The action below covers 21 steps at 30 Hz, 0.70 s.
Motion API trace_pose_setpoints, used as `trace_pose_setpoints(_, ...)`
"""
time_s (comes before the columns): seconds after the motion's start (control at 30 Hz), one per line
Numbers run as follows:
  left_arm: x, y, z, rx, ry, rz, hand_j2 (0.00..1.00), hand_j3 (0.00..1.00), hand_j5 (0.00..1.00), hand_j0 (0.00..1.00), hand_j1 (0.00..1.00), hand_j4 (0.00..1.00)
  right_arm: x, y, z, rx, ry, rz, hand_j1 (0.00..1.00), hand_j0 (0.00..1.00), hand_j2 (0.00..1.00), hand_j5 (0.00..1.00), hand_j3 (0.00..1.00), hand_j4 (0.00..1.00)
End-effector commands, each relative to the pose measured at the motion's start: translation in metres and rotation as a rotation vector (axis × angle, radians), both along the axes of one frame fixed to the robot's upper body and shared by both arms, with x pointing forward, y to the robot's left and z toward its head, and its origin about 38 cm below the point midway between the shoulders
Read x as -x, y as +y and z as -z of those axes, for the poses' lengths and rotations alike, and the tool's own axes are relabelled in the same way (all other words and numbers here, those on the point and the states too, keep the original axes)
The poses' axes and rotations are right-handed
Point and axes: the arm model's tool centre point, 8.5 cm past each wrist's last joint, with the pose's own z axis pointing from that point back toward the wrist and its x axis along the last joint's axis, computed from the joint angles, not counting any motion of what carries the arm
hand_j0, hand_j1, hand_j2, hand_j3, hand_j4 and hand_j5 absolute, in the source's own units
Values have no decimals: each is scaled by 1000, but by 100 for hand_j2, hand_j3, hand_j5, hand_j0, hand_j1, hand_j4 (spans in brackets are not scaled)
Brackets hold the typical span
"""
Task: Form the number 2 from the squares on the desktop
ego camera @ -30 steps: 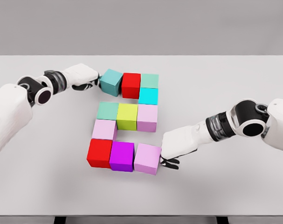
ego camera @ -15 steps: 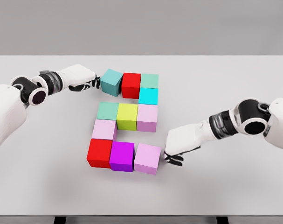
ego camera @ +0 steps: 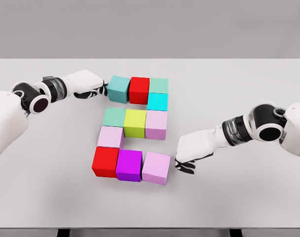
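the left hand (ego camera: 88,85), fingers curled and empty, pressed the teal cube (ego camera: 118,88) from its left; the red cube (ego camera: 139,90) sat just right of it.

A pale grey, matte table (ego camera: 248,197) fills most of the head view, its far edge running straight across the upper part of the frame and its near edge across the bottom. Behind the far edge stands a plain grey wall (ego camera: 150,27), uniform and without windows or fittings. Below the near edge a dark strip shows, with two darker supports partly visible. Lighting is soft and even, casting only faint, diffuse shadows on the surface.
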Motion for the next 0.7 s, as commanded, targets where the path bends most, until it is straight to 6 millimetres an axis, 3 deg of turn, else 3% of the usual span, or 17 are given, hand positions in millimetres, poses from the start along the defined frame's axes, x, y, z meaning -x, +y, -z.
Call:
trace_pose_setpoints(0.0,0,0,0,2,0,8,52,52,52,52,52,52,0,1,0,-3,2,2,14,14,14,14,14,14)
trace_pose_setpoints(0.53,3,-2,1,11,3,13,52,52,52,52,52,52,-1,14,-6,-20,-9,-24,14,14,14,14,14,14)
trace_pose_setpoints(0.67,3,11,-2,16,6,-12,55,55,55,55,55,55,-1,13,-6,-19,-10,-24,14,14,14,14,14,14)
